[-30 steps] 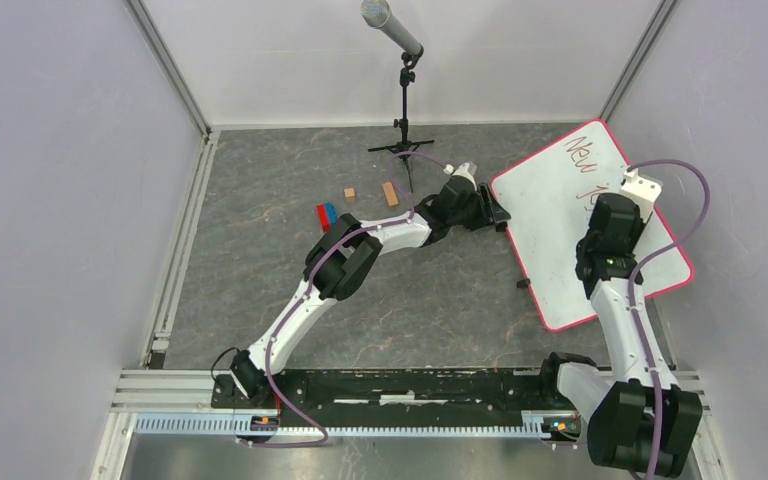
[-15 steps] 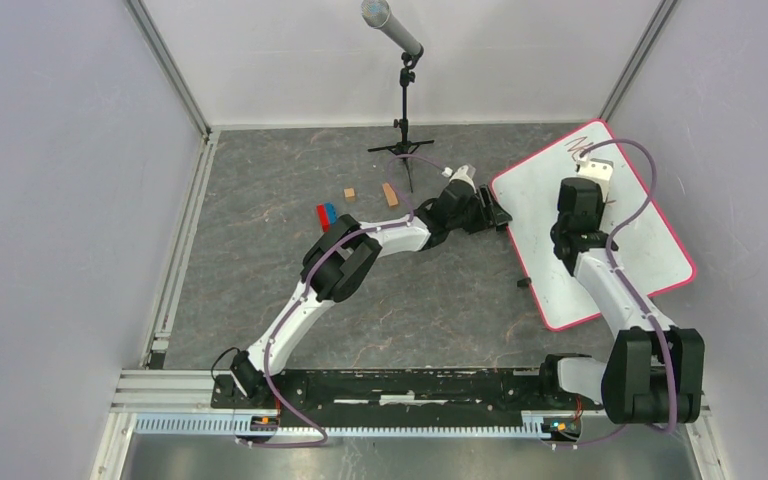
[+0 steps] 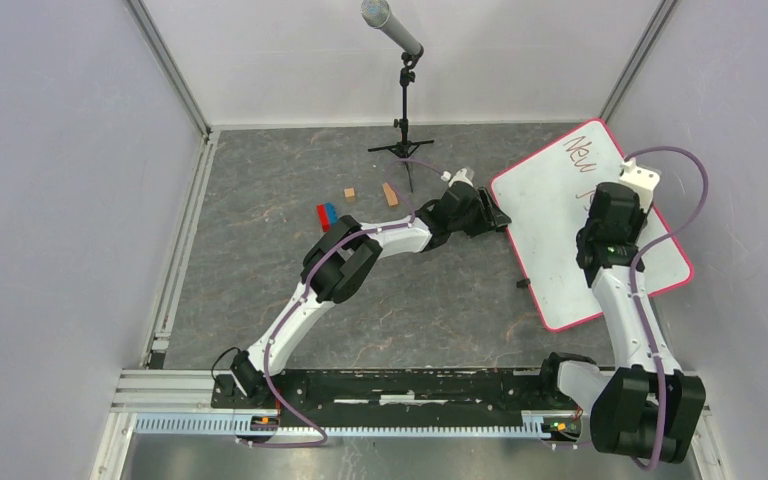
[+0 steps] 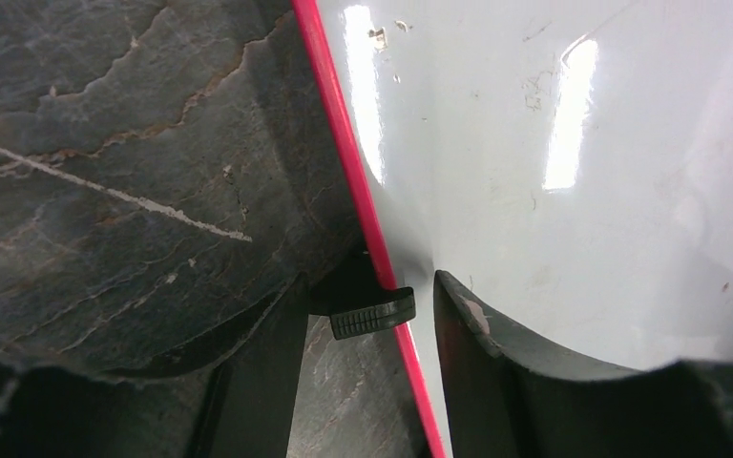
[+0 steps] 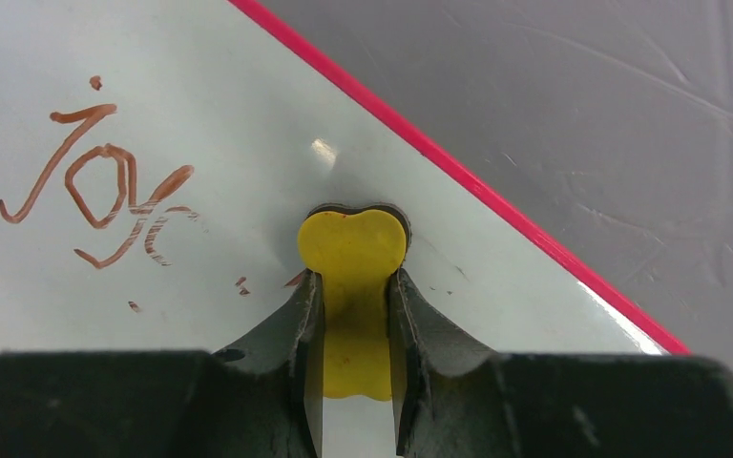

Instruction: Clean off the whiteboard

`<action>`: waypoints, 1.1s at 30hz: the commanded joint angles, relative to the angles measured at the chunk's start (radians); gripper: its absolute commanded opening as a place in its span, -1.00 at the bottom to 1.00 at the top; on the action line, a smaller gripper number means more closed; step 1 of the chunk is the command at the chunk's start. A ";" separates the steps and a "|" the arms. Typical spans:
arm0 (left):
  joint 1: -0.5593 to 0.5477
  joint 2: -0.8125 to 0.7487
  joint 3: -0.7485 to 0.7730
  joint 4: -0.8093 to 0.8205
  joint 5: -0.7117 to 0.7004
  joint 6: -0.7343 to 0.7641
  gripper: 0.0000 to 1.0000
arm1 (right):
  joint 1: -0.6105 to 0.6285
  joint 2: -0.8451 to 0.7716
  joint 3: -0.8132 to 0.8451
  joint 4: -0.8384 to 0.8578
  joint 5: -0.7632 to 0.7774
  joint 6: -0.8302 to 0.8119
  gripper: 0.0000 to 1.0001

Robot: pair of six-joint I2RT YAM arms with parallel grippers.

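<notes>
The whiteboard (image 3: 545, 235), white with a red-pink rim, lies tilted on the right of the table. Brown writing sits near its far corner (image 3: 582, 152). My left gripper (image 3: 493, 215) is open at the board's left edge. In the left wrist view its jaws (image 4: 370, 286) straddle the red rim (image 4: 344, 124) and a black clip (image 4: 372, 313), with one finger over the white surface. My right gripper (image 3: 612, 205) is over the board's right part. In the right wrist view it (image 5: 353, 277) is shut on a yellow eraser (image 5: 351, 243) pressed to the board, right of the brown letters (image 5: 105, 186).
A microphone on a tripod stand (image 3: 405, 110) stands at the back. Two small wooden blocks (image 3: 390, 193) and a red and blue block (image 3: 327, 213) lie left of my left gripper. A loose black clip (image 3: 522, 283) lies by the board's near left edge. Walls close both sides.
My right gripper swept up and left toward the board's far corner with the eraser, then came back down to the right. The left gripper stayed at the board's edge.
</notes>
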 commanded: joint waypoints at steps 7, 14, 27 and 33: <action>0.001 0.035 -0.091 -0.079 -0.004 -0.148 0.05 | 0.172 0.205 0.041 0.070 -0.140 -0.067 -0.62; -0.003 0.031 -0.092 -0.087 -0.018 -0.142 0.07 | 0.131 0.212 0.073 0.064 -0.149 -0.026 -0.60; -0.007 0.030 -0.088 -0.092 -0.034 -0.141 0.06 | -0.111 0.042 0.038 0.010 -0.220 -0.032 -0.60; -0.010 0.030 -0.089 -0.092 -0.043 -0.138 0.06 | 0.022 0.206 0.092 0.065 -0.237 -0.038 -0.61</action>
